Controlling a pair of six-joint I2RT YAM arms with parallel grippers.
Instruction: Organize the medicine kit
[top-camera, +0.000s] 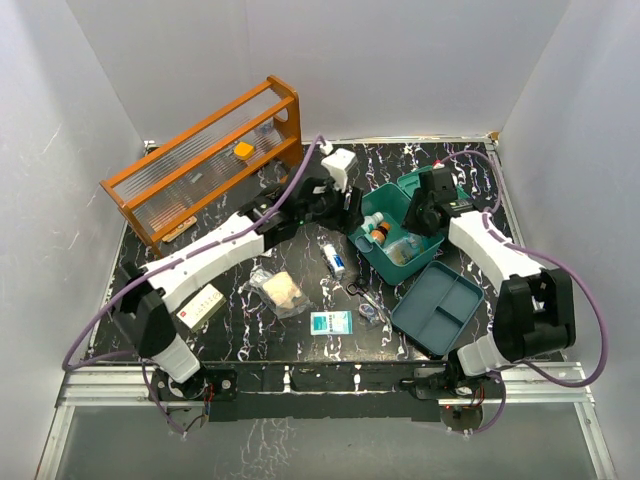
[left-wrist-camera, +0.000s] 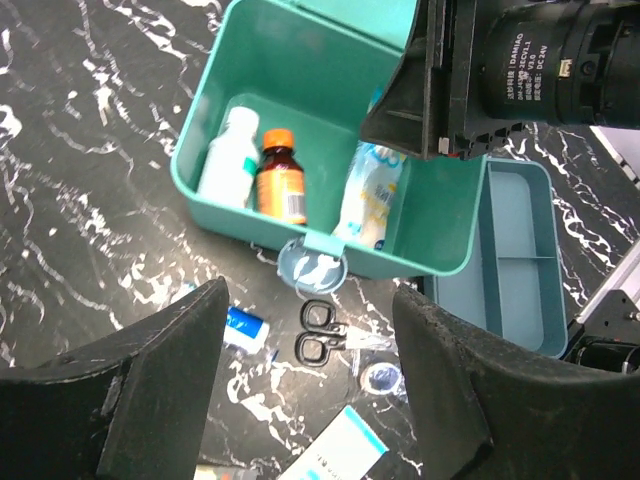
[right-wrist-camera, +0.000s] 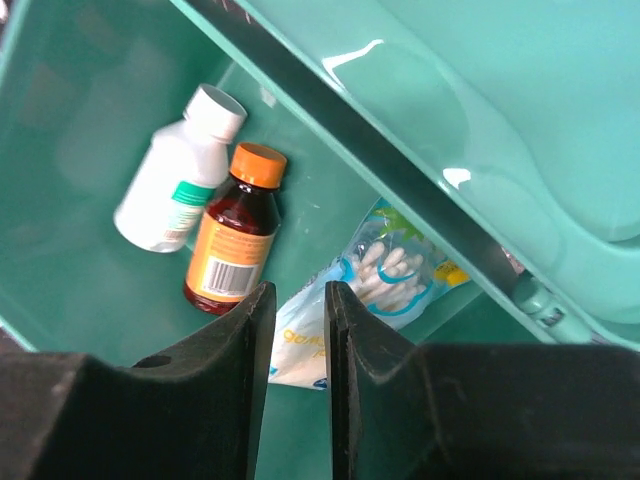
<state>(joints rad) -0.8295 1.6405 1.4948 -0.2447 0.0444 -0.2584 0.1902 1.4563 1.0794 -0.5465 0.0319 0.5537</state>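
Observation:
The medicine kit (top-camera: 392, 262) is a teal box that stands open at the right, its lid (top-camera: 418, 184) up at the back. Inside lie a white bottle (right-wrist-camera: 178, 173), a brown bottle with an orange cap (right-wrist-camera: 232, 232) and a bag of cotton swabs (right-wrist-camera: 380, 278). My right gripper (right-wrist-camera: 297, 385) hovers inside the kit above the swab bag, its jaws a narrow gap apart and empty. My left gripper (left-wrist-camera: 310, 390) is part open and empty, above the table just in front of the kit's latch (left-wrist-camera: 312, 265), over black scissors (left-wrist-camera: 320, 332).
A blue-grey divided tray (top-camera: 440, 305) lies in front of the kit. On the table lie a blue tube (top-camera: 333, 260), a tape roll (left-wrist-camera: 380, 377), a teal carton (top-camera: 330, 322), a bagged gauze (top-camera: 280, 290) and a white box (top-camera: 200, 305). An orange rack (top-camera: 205, 160) stands at the back left.

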